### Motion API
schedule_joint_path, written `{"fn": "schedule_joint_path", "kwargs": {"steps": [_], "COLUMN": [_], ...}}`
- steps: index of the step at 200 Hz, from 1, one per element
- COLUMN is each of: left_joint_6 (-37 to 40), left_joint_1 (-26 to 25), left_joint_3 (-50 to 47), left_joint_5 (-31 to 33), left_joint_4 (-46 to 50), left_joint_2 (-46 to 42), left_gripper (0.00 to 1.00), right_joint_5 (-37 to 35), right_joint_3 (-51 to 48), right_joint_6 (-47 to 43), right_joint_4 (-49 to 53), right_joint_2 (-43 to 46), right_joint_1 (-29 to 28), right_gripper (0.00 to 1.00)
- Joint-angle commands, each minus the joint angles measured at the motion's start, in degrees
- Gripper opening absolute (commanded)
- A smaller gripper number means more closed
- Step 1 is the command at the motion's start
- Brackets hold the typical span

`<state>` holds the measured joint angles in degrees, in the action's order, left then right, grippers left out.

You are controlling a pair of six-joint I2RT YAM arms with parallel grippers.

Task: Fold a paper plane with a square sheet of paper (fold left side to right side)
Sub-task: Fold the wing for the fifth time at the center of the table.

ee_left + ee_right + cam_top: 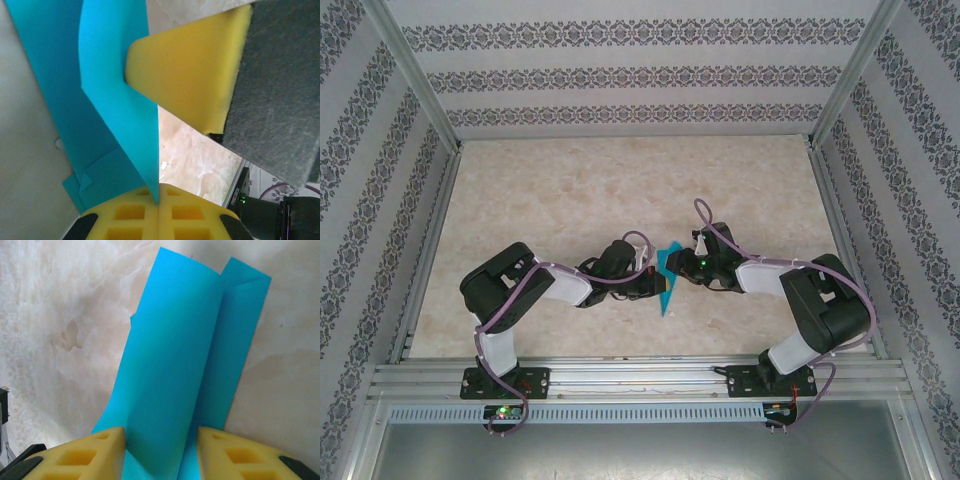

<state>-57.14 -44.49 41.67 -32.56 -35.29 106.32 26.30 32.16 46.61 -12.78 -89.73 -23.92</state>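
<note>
The teal-blue sheet of paper, folded into a narrow pointed shape with layered creases, sits between my two grippers at the table's middle. My left gripper is shut on the corner of a raised flap of the paper. My right gripper stands open, and a curved flap of the paper rises between its yellow fingers. Its left finger touches that flap. In the left wrist view, one right-gripper finger presses against the flap's side. From above, the left gripper and the right gripper flank the paper.
The marble-patterned tabletop stretches wide behind the arms. Patterned walls with metal frame posts close it in on three sides. A metal rail carrying both arm bases runs along the near edge.
</note>
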Motion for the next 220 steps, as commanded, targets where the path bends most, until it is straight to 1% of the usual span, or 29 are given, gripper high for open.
{"fn": "schedule_joint_path", "kwargs": {"steps": [1,30,46,63,92,126,155,220], "left_joint_6": [-1.03,-1.1,-1.08,-1.04,-0.19,0.89,1.32,1.59], "left_joint_1": [0.81,0.81,0.81,0.87,1.33,2.29,3.48,4.17], "left_joint_3": [-0.93,-0.98,-1.19,-1.57,-2.38,-2.98,-2.93,0.7], "left_joint_5": [0.21,0.3,0.47,0.73,1.25,1.74,1.79,0.61], "left_joint_4": [-3.47,-3.47,-3.38,-3.08,-1.69,0.63,1.36,1.87], "left_joint_2": [1.07,1.21,1.01,0.33,-1.77,-4.34,-4.77,-1.12], "left_gripper": [0.01,0.05,0.11,0.14,0.24,0.32,0.36,0.37], "right_joint_5": [-1.32,-2.35,-3.0,-3.29,-3.37,-3.54,-3.54,-3.45], "right_joint_3": [1.37,2.23,2.47,2.47,2.64,2.75,2.73,2.91], "right_joint_6": [0.49,0.4,0.32,0.32,0.22,0.32,0.32,0.17], "right_joint_4": [-0.8,1.77,2.87,3.33,3.74,4.16,4.33,4.98], "right_joint_2": [-1.26,-2.66,-3.37,-4.06,-4.22,-4.24,-4.31,-4.48], "right_joint_1": [-1.08,-1.47,-1.66,-1.74,-1.74,-1.65,-1.65,-1.65], "right_gripper": [0.42,0.4,0.4,0.39,0.39,0.39,0.39,0.39]}}
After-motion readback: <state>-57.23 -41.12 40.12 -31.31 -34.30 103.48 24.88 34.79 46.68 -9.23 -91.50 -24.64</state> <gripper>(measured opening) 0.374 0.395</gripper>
